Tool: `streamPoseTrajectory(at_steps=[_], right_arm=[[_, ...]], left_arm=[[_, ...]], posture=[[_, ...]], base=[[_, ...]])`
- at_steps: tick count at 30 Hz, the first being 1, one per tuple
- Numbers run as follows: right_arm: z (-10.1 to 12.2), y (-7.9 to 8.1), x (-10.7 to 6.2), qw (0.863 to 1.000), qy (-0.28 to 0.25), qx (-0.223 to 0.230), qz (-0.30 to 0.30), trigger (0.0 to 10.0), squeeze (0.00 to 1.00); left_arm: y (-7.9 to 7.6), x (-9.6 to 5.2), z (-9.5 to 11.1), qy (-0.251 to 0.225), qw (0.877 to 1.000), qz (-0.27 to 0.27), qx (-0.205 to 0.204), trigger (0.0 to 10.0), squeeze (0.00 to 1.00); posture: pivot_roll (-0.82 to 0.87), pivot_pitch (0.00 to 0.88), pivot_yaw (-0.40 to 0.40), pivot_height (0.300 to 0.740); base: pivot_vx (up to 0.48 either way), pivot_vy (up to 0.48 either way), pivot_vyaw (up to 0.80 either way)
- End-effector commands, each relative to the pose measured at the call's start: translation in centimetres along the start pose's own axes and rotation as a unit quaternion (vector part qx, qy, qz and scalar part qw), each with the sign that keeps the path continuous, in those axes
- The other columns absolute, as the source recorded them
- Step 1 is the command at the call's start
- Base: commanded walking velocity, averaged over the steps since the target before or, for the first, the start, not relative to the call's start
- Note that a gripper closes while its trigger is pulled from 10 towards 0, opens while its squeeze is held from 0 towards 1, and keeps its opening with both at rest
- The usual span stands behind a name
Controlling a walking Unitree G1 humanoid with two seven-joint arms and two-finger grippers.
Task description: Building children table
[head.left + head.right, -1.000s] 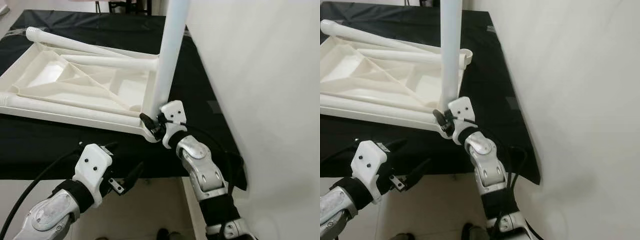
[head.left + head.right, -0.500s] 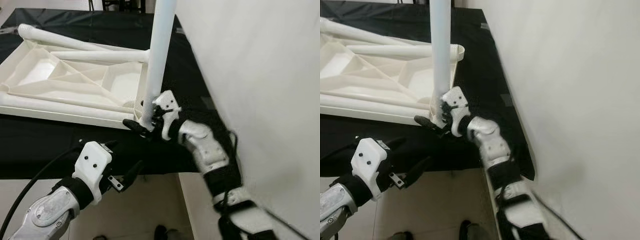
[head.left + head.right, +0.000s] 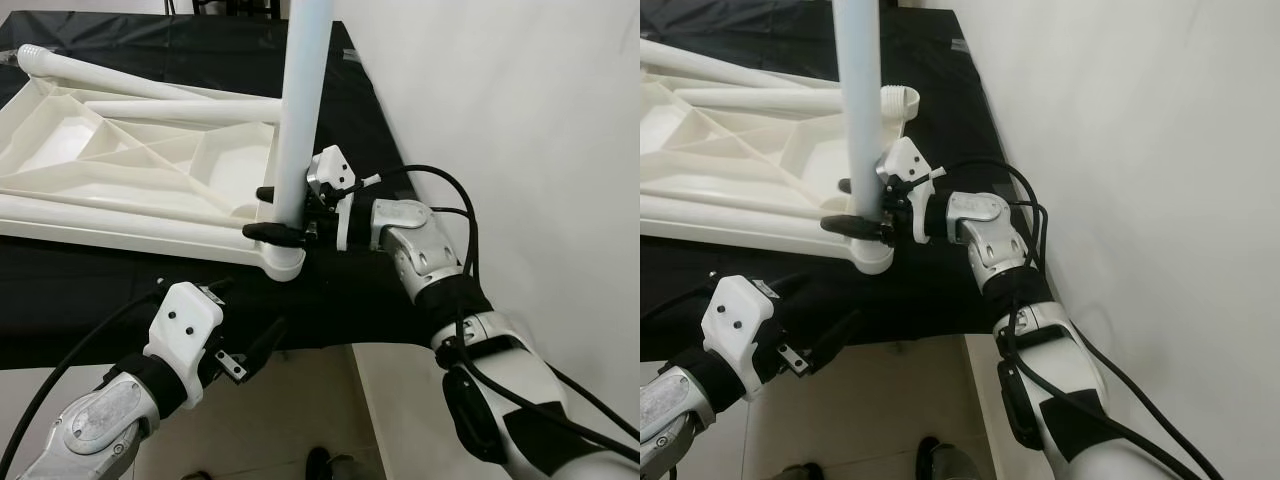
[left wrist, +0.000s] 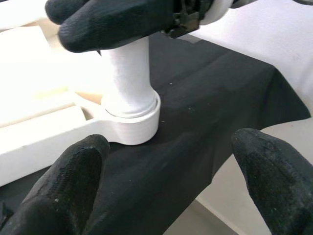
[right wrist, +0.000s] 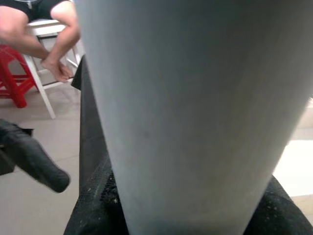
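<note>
We see our right pincer [image 3: 283,210] clamped on the upright white leg [image 3: 298,110] in the overturned tabletop's [image 3: 150,180] corner socket; our left pincer [image 3: 245,350], fingers apart, hovers beside the black-draped surface [image 3: 120,290].

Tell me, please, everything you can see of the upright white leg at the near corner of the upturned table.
The leg is a smooth, round white tube, plastic by its look. It stands upright in the round socket at the near right corner of the upturned table top, its top out of frame. The right gripper grasps it just above the socket, black fingers around it.
</note>
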State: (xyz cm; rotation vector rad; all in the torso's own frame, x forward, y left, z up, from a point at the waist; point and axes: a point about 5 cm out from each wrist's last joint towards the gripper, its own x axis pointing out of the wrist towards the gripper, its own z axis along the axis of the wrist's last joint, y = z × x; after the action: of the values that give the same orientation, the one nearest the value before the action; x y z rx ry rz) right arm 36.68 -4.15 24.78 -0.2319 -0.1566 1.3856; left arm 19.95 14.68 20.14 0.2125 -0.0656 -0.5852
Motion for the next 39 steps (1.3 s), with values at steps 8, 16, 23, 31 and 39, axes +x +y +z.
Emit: streamPoseTrajectory(at_steps=[8, 16, 23, 31, 39], right_arm=[[-1.9, 0.2, -0.1, 0.998, 0.024, -0.001, -0.049, 0.0, 0.00], [-7.6, 3.9, -0.5, 0.933, 0.128, 0.036, -0.334, 0.0, 0.00], [-7.3, 3.6, 0.8, 0.931, 0.111, 0.039, -0.346, 0.0, 0.00], [-5.1, 0.8, 1.6, 0.921, 0.080, 0.016, -0.382, 10.0, 0.00], [-4.3, -1.7, -1.2, 0.867, 0.071, 0.005, -0.493, 10.0, 1.00]], left_arm=[[-0.6, -0.1, -0.2, 0.000, 1.000, -0.008, -0.011, 10.0, 0.00], [-0.4, -0.5, -0.3, 0.003, 1.000, -0.006, -0.013, 10.0, 0.00], [-0.5, 0.1, -0.3, -0.002, 1.000, -0.013, -0.017, 10.0, 0.00], [0.1, -0.2, -0.1, -0.003, 1.000, 0.002, -0.006, 10.0, 0.00], [-0.4, -0.1, -0.1, -0.004, 1.000, -0.004, -0.009, 10.0, 0.00]], posture=[[0.15, 0.242, -0.167, 0.740], [0.12, 0.242, -0.139, 0.740], [0.14, 0.220, -0.149, 0.740], [0.17, 0.211, -0.148, 0.740], [0.17, 0.215, -0.154, 0.740]], base=[[0.000, 0.000, 0.00], [0.000, 0.000, 0.00], [0.000, 0.000, 0.00], [0.000, 0.000, 0.00], [0.000, 0.000, 0.00]])
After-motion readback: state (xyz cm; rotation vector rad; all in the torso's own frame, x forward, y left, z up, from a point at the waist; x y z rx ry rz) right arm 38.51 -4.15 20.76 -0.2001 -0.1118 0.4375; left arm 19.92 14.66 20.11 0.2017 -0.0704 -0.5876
